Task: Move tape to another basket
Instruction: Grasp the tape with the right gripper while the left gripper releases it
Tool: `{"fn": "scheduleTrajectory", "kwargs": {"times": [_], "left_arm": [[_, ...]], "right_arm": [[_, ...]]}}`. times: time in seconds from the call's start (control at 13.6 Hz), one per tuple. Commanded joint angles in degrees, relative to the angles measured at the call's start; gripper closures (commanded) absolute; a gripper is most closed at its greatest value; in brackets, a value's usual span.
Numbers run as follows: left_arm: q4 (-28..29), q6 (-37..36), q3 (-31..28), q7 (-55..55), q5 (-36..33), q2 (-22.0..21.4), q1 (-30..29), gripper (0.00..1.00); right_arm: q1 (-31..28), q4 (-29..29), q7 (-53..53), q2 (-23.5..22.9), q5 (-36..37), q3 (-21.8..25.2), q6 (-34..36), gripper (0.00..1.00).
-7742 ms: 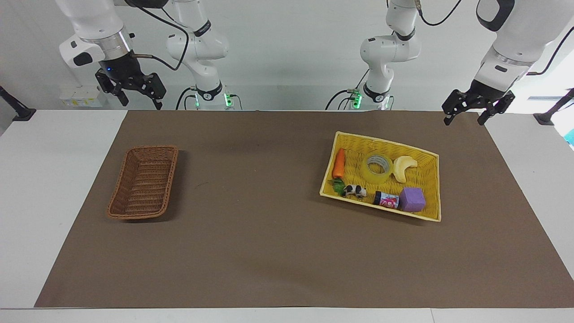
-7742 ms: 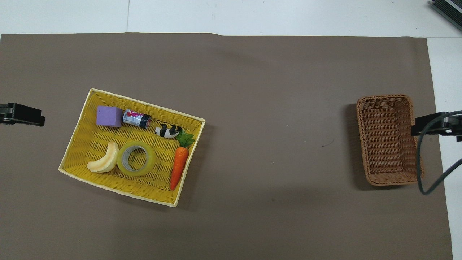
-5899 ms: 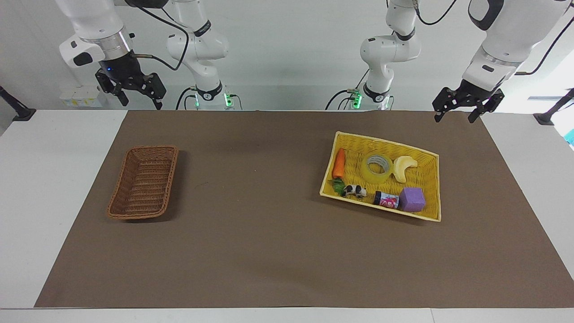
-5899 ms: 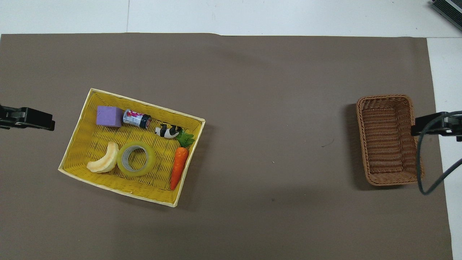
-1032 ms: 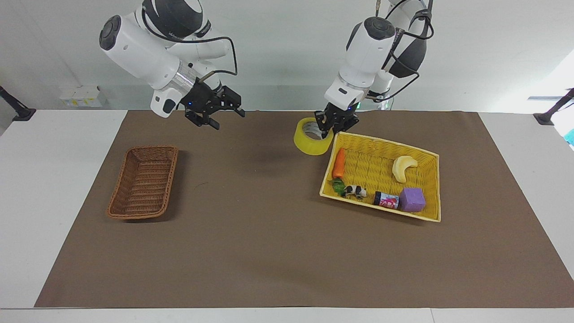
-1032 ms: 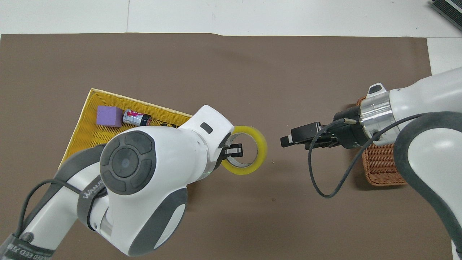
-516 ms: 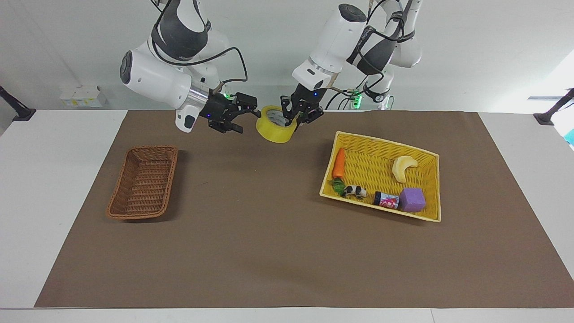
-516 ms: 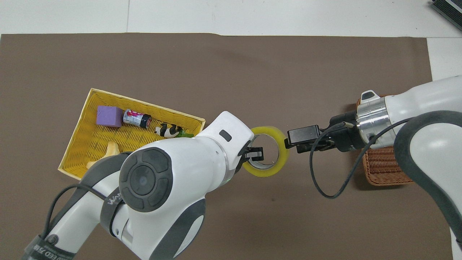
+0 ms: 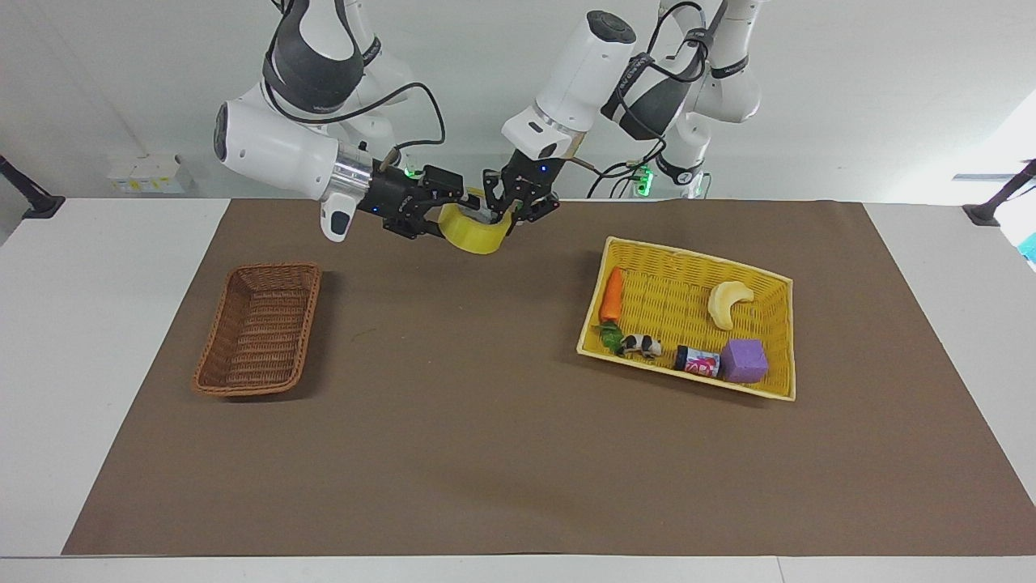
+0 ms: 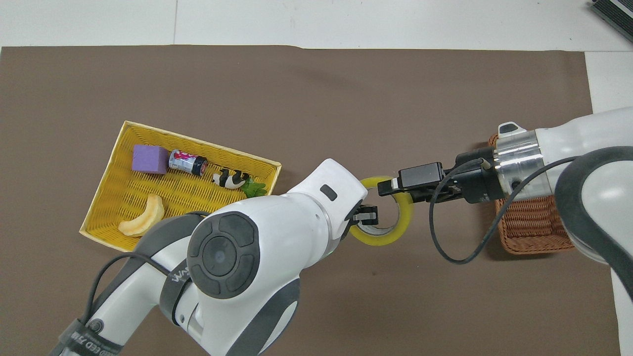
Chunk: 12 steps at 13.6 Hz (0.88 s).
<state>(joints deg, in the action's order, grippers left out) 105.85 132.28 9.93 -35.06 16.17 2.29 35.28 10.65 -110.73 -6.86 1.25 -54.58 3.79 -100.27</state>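
Observation:
The tape (image 9: 477,235) is a yellow roll held in the air over the brown mat, between the two baskets. My left gripper (image 9: 511,207) is shut on the tape's rim, with one finger inside the core. My right gripper (image 9: 443,214) is open, and its fingers straddle the rim of the tape toward the right arm's end. In the overhead view the tape (image 10: 383,238) shows between the left gripper (image 10: 367,216) and the right gripper (image 10: 393,186). The brown wicker basket (image 9: 277,266) stands empty toward the right arm's end; the right arm partly covers it in the overhead view (image 10: 529,248).
A yellow woven basket (image 9: 698,257) toward the left arm's end holds a carrot (image 9: 613,295), a banana toy (image 9: 726,303), a purple cube (image 9: 744,360), a small can (image 9: 698,361) and a cow figure (image 9: 642,346). The yellow basket also shows in the overhead view (image 10: 198,141).
The left gripper has carried the tape out of the yellow basket and toward the right arm's end. The right gripper has moved in, and its fingers now reach around the tape's rim.

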Motion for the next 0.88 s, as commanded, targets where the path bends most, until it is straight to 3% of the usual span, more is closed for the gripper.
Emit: {"fn": "scheduleTrajectory", "kwargs": {"times": [0.0,0.07,0.15,0.22,0.52,0.59,0.66,0.81], "left_arm": [[-1.6,4.3,-0.3,-0.4,1.8,1.1,0.8,1.00],[-1.6,5.3,0.0,-0.4,2.2,1.4,0.8,1.00],[-1.6,5.5,0.1,-0.4,3.0,1.4,0.9,1.00],[-1.6,5.5,0.2,-0.4,3.6,1.4,0.9,1.00],[-1.6,5.7,0.2,-0.4,3.7,1.4,0.9,1.00],[-1.6,5.8,0.2,-0.5,3.8,1.4,0.9,0.25],[-1.5,5.9,0.2,-1.2,4.0,1.3,1.0,0.00],[-1.5,4.9,0.2,-6.4,3.9,0.4,1.0,0.00]], "right_arm": [[-0.6,-2.1,-3.1,1.6,0.5,-0.1,-0.4,0.04],[-0.6,-2.1,-4.5,1.5,1.1,-0.1,-0.4,0.57],[-0.6,-2.1,-4.6,1.6,1.1,-0.1,-0.4,0.87],[-0.6,-2.1,-4.1,1.6,1.1,-0.1,-0.3,1.00],[-0.5,-1.5,0.3,1.1,1.1,-0.1,-0.4,1.00],[-0.5,-1.6,1.0,1.1,1.2,-0.1,-0.4,1.00],[-0.5,-1.5,0.9,1.0,1.2,-0.1,-0.4,1.00],[-0.5,-1.3,0.9,0.9,1.2,-0.1,-0.4,1.00]]}}
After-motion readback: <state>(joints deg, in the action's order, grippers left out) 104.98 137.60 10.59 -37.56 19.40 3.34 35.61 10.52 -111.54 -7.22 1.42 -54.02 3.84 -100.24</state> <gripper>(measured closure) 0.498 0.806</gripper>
